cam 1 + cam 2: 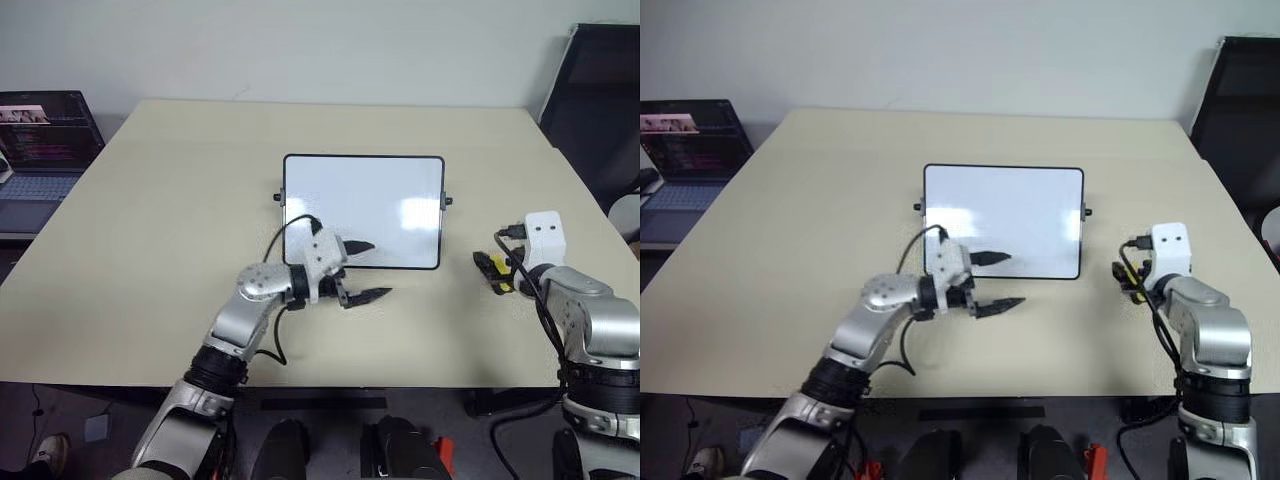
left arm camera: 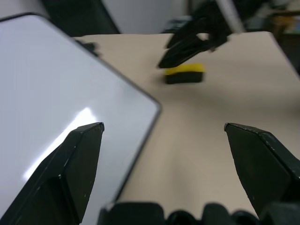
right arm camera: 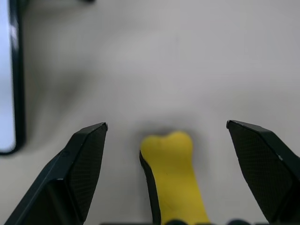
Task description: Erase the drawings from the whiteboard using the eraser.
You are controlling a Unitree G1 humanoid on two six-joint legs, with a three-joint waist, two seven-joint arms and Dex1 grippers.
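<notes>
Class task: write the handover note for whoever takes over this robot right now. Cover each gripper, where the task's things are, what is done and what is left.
Left gripper: open, holding nothing, at the whiteboard's near edge.
Right gripper: open, the eraser lying between its fingers, not gripped.
Eraser lies on the table, to the right of the whiteboard and apart from it.
Whiteboard lies flat at mid-table; its surface looks clean, no drawings visible.
Done: erasing appears finished, eraser set down.
Left: confirm the board is clean.
</notes>
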